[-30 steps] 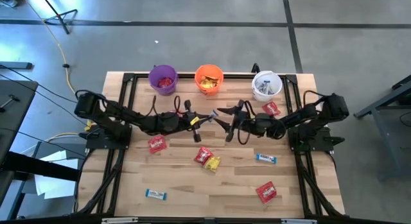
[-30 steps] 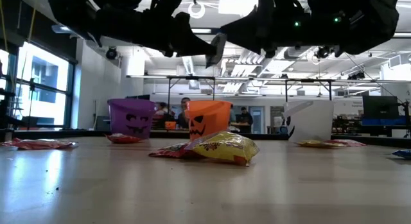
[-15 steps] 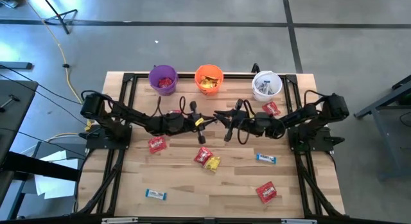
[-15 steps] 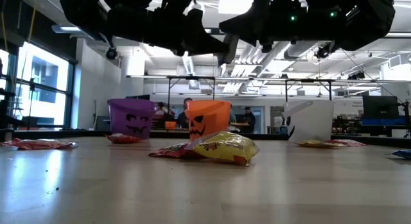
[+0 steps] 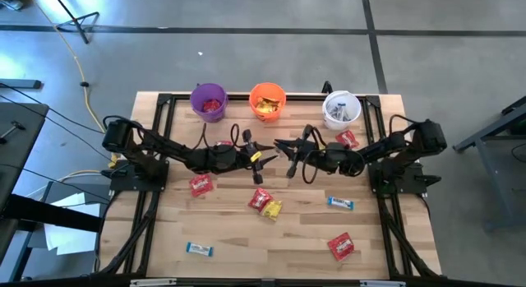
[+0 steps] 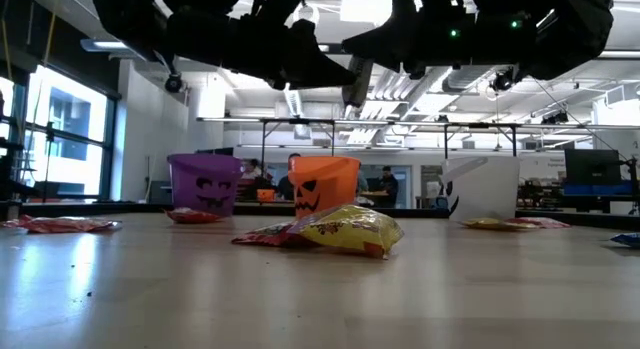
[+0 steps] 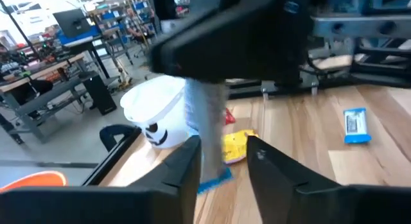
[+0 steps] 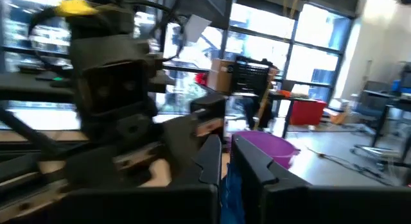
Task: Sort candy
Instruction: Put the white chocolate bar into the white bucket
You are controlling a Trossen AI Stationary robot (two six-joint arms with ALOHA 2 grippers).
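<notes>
At mid-frame in the high view the right gripper (image 5: 285,147) has just clamped shut on the slim blue-and-white bar (image 7: 207,121); the left gripper (image 5: 261,157) has just let its fingers part around it; the hand-over looks done, likely bound for the white bucket (image 5: 340,108).

Buckets (image 5: 266,102) behind scattered candy (image 5: 265,203)
</notes>
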